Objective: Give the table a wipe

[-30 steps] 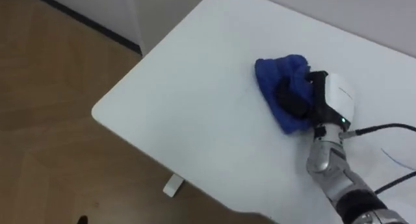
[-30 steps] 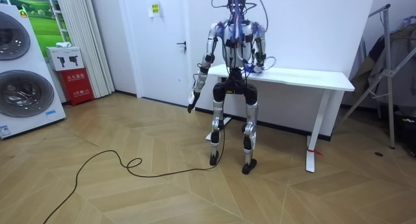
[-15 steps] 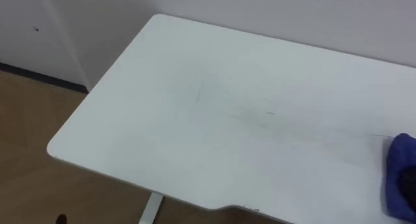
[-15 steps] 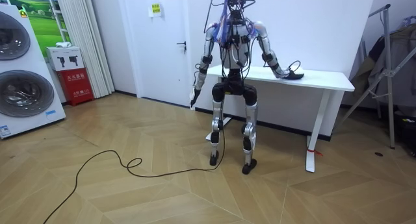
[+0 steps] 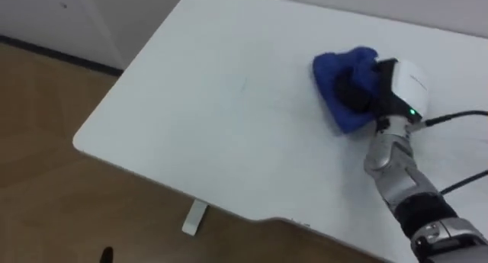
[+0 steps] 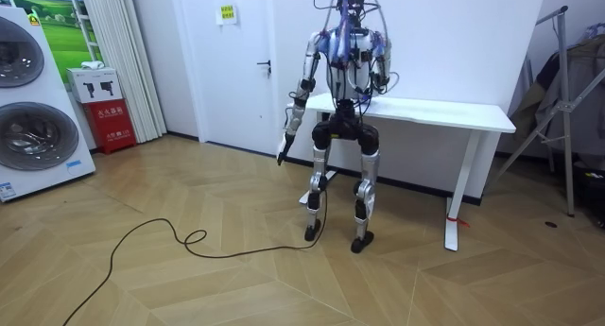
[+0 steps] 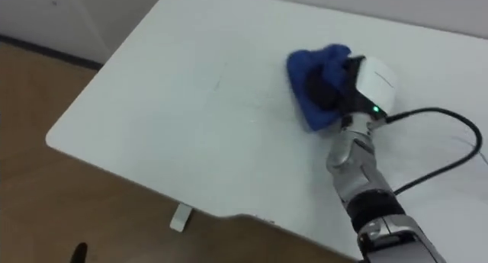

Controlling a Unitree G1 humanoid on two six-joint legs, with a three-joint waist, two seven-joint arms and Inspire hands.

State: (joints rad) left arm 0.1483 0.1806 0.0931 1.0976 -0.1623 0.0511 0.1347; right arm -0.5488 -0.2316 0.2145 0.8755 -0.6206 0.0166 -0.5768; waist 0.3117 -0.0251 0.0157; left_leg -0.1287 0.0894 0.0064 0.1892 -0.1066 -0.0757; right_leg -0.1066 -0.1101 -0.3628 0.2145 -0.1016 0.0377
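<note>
Crumpled blue cloth (image 5: 341, 86): bunched into a lump, folds standing up. It sits on the white rectangular counter (image 5: 229, 126), toward the far right part of the top, well away from the near rounded corner.

Right robot hand (image 5: 398, 86) is on top of the cloth. Its dark fingers (image 5: 353, 94) are bent down into the fabric and gripping it, with cloth bulging around them. The forearm comes in from the lower right across the counter.

Left robot hand (image 6: 282, 152) hangs at the robot's side, off the counter; can't tell its grip state.

The robot stands against the counter's front edge, facing the wall. Below the edge are a white counter foot (image 5: 194, 217) and light wooden floor (image 5: 46, 141). On the room view's left: stacked washing machines (image 6: 28, 137), a red box (image 6: 113, 126), a white door (image 6: 236, 61).
</note>
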